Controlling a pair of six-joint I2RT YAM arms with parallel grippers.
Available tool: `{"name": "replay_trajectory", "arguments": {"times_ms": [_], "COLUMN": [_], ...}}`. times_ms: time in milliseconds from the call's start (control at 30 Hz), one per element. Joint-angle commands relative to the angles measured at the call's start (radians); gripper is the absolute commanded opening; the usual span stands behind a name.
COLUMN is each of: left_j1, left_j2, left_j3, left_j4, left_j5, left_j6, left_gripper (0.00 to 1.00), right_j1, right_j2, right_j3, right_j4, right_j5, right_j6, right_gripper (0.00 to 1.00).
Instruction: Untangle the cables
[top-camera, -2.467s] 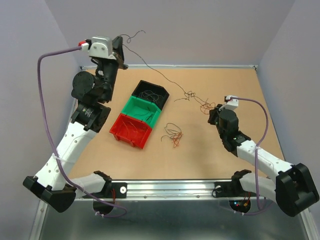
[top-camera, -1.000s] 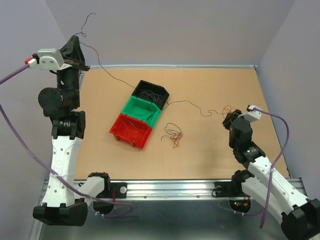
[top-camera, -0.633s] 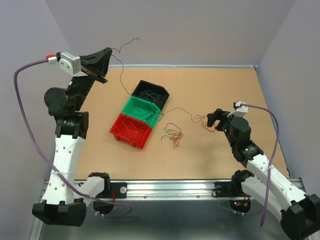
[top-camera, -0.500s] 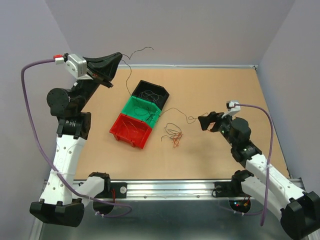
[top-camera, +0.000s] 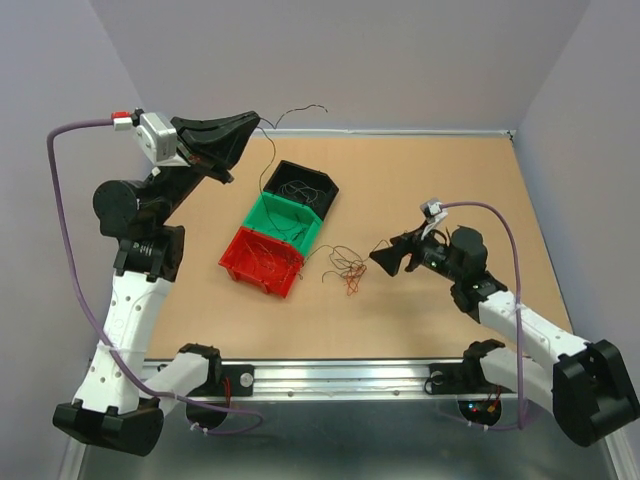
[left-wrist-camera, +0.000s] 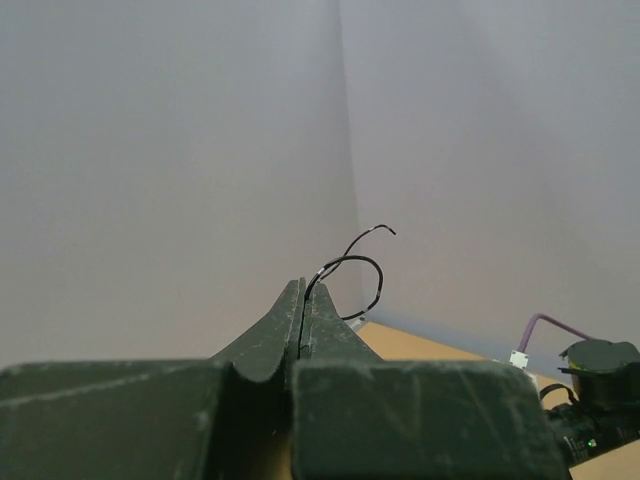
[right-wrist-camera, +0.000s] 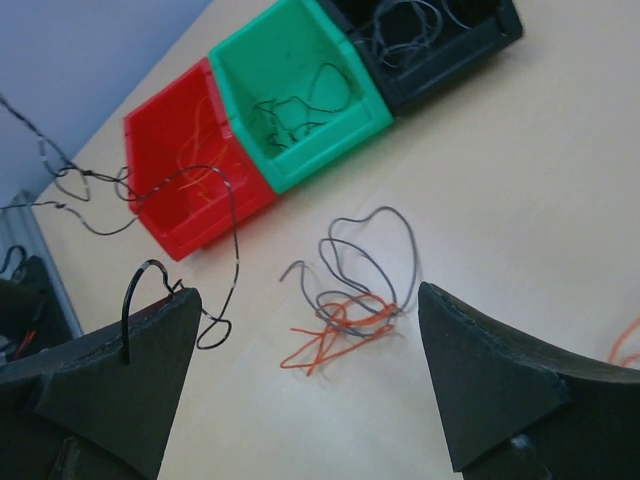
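On the tabletop (top-camera: 450, 180): you have three bins touching in a slanted row, the black bin (top-camera: 301, 187) farthest from the arm bases, the green bin (top-camera: 285, 220) in the middle, the red bin (top-camera: 262, 260) nearest.
Inside the bins: a few thin wires lie in each; orange strands show in the red one, dark ones in the green and black ones.
The loose bundle (right-wrist-camera: 350, 300): a small tangle of dark grey and orange loops, lying flat on the tabletop near the red bin, between the bins and your right tool (top-camera: 385, 258).
Your left tool (left-wrist-camera: 302, 290): raised high over the far left of the tabletop, its fingers pressed together on the black wire (left-wrist-camera: 352, 275).
The black wire's run: its free end curls up past the left fingertips; the rest drops toward the bins, and your right wrist view shows it arching over the red bin and through the air to one right finger.
Your right tool: low over the tabletop, pointed at the bins, fingers spread wide with nothing clamped between them; the loose bundle shows in the gap, down on the tabletop.
One right finger (right-wrist-camera: 120, 380): a dark wire end hooks over its tip edge; it belongs to the black wire.
At the right edge of the right wrist view: a separate orange strand (right-wrist-camera: 625, 350) lies on the tabletop, apart from the bundle.
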Motion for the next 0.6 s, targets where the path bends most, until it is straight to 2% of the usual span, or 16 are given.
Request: {"name": "replay_trajectory", "arguments": {"times_ms": [0,133,367,567], "left_j1": [-0.014,-0.048,-0.129,-0.161], "left_j2": [0.014,0.043,0.118,0.157], "left_j3": [0.055,0.076,0.150,0.179], "left_j4": [0.058,0.052,0.011,0.000], "left_j5": [0.056,0.073,0.047,0.062], "left_j6": [-0.057,-0.065,-0.048,-0.071], "left_gripper": [0.00,0.00,0.00,0.00], "right_j1": [-0.004,0.007,0.125,0.243], "right_j2": [0.026,0.087,0.150,0.276], "right_j3": [0.018,0.028,0.061,0.166], "right_j4": [0.229,0.332,0.332,0.304], "right_j5": [-0.239,-0.342,-0.387,-0.297], "right_j6": [0.026,0.044,-0.065,-0.118], "right_gripper": [0.94,0.94,0.94,0.94]}}
